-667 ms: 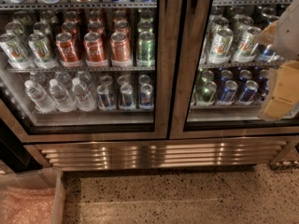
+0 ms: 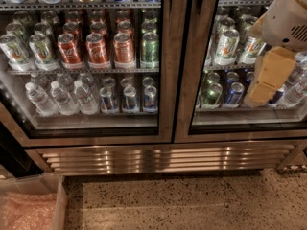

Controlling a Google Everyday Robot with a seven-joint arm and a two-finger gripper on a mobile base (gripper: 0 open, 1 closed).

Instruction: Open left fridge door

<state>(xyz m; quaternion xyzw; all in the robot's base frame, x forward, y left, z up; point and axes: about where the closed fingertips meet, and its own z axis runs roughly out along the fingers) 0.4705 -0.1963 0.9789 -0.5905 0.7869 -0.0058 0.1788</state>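
Filling the view's left side, the left fridge door (image 2: pixel 165 80) looks heavy and stiff; take its steel inner edge, not the glass. The gripper (image 2: pixel 261 92) hangs before the right door (image 2: pixel 199 56); it is open and empty.

The arm (image 2: pixel 291 18) comes in at the upper right corner of the scene, a white vented casing angled down and to the left. Under it the tan gripper (image 2: pixel 265 80) hangs at the right side, tilted down-left, its tip lowest.
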